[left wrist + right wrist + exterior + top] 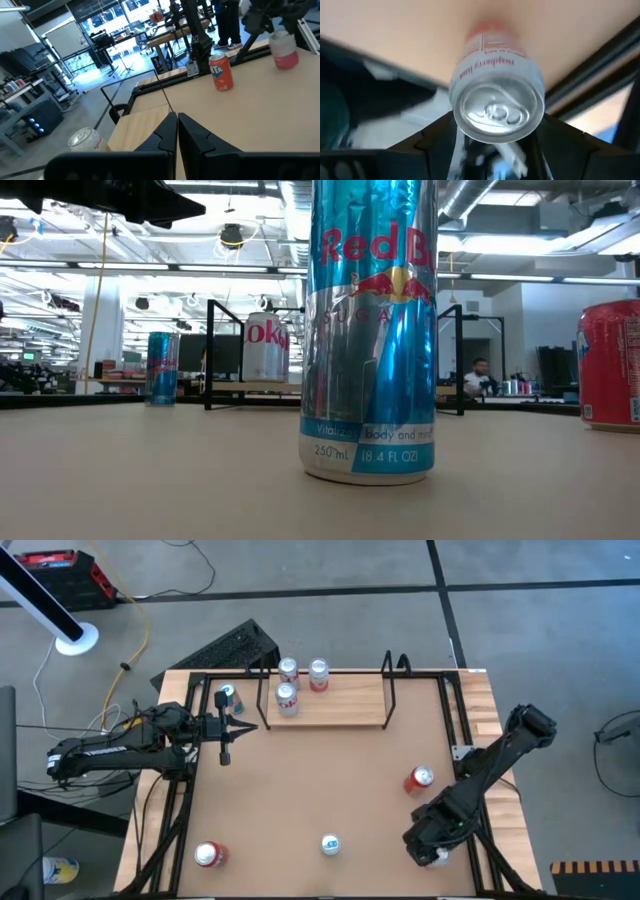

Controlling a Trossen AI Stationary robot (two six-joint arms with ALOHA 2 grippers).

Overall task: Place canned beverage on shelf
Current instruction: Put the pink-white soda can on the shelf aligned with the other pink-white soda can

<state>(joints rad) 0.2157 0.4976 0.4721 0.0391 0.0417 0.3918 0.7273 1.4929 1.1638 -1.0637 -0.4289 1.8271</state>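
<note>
The right gripper (437, 852), still part open at a raspberry can (497, 95) near the table's near right corner, needed an upright carry to the far-edge shelf (335, 700); the left gripper (224, 752) was closed, empty.

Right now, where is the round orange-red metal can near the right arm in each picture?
High view: the orange-red metal can stands right of centre, near the right arm.
Low view: at the right edge.
Left wrist view: upper middle.
Right wrist view: not in it; the right gripper is at a pale can.
Shared landmark: the pale wood shelf, seen in three views.
</note>
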